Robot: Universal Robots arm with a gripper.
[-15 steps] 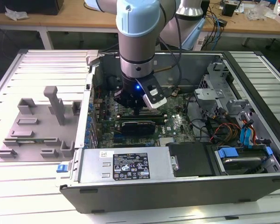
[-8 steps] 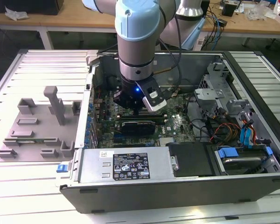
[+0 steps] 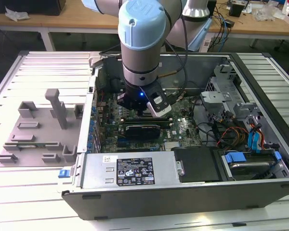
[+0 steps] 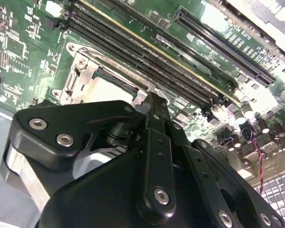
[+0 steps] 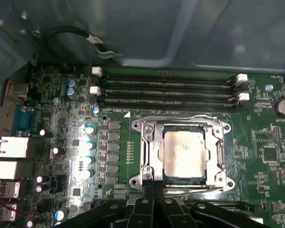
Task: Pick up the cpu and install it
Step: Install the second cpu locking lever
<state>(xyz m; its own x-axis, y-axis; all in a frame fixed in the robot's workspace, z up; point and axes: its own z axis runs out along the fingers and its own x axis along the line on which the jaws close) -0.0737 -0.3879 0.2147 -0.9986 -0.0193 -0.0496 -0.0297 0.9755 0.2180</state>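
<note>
The cpu (image 5: 183,154), a silvery square chip, lies flat inside the metal socket frame (image 5: 149,156) on the green motherboard; a pale part of it (image 4: 107,90) also shows in the second wrist view. My gripper (image 5: 153,191) hovers just beside the socket's edge, its two black fingers (image 5: 146,204) pressed together with nothing between them. In the second wrist view the gripper (image 4: 151,99) has its tips over the socket's rim. In the exterior view the gripper (image 3: 143,113) reaches down into the open computer case, over the board.
Several empty memory slots (image 5: 166,90) run alongside the socket. The case wall (image 5: 133,28) rises behind them. Cables (image 3: 226,132), drive bays (image 3: 248,161) and the power supply box (image 3: 130,168) crowd the case. A grey parts holder (image 3: 38,130) sits at the exterior view's left.
</note>
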